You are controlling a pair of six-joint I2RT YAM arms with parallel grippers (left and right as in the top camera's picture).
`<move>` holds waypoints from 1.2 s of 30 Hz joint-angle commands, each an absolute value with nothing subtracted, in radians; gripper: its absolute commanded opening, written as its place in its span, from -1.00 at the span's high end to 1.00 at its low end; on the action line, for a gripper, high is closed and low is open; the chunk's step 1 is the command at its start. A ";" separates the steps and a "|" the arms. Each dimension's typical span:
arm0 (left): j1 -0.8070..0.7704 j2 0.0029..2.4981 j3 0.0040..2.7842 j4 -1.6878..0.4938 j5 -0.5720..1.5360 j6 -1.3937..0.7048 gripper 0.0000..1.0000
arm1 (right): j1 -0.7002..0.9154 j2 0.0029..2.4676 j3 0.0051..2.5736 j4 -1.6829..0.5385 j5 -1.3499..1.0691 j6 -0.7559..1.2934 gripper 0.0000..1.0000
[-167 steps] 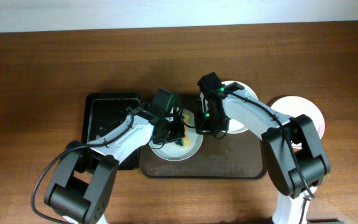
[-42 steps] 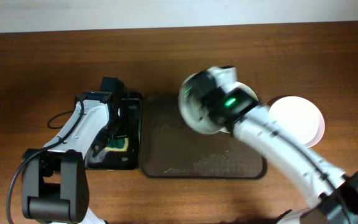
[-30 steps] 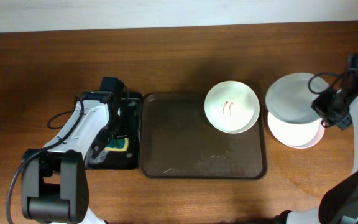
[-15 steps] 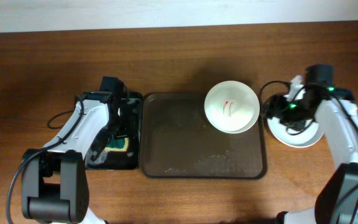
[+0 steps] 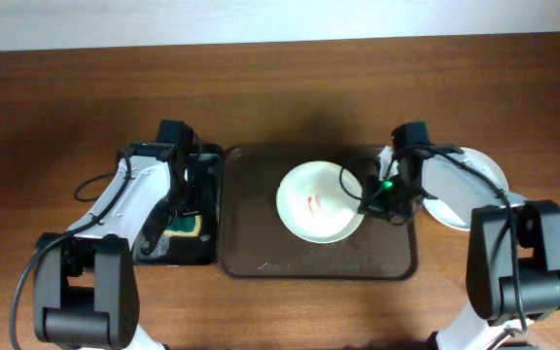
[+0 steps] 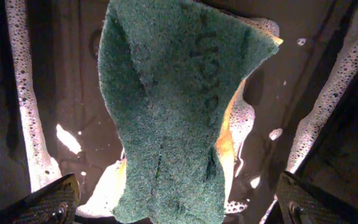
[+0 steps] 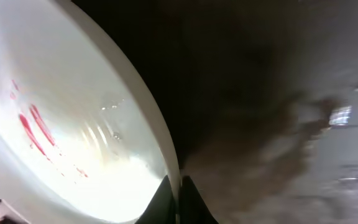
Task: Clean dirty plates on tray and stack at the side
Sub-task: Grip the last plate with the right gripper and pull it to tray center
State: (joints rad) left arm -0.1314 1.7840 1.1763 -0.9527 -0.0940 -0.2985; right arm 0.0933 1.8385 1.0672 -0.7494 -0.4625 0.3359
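The right hand (image 5: 363, 192) pinches the rim of the red-smeared plate (image 5: 314, 199) over the tray (image 5: 261, 233); the left hand (image 6: 179, 202), opened wide, hangs directly above the sponge (image 6: 173, 93).

sponge (image 6: 173, 106) — green over yellow | lying in narrow black tray (image 5: 209, 243) | suds (image 6: 22, 118) — along its walls

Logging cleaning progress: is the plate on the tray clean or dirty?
Dirty: red smears mark the white plate, seen in overhead and right wrist views.

Dark lettering on the sponge's green side
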 commanded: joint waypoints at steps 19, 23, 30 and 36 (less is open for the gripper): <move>-0.131 1.765 1.194 -0.953 -0.094 -0.298 -0.99 | 0.276 1.853 1.063 -0.678 -0.276 0.622 0.77; -0.131 1.765 1.194 -0.953 -0.094 -0.297 -0.99 | 0.274 1.853 1.063 -0.550 -0.167 0.577 0.21; -0.131 1.765 1.194 -0.929 -0.094 -0.297 -0.99 | 0.276 1.853 1.063 -0.607 -0.168 0.577 0.92; -0.131 1.767 1.073 -0.767 -0.094 -0.315 -0.71 | 0.276 1.853 1.063 -0.606 -0.168 0.554 0.92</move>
State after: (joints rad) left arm -0.1314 1.7824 1.1454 -0.8108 -0.0933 -0.2985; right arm 0.2703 1.8393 1.0744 -0.5903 -0.2035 0.5751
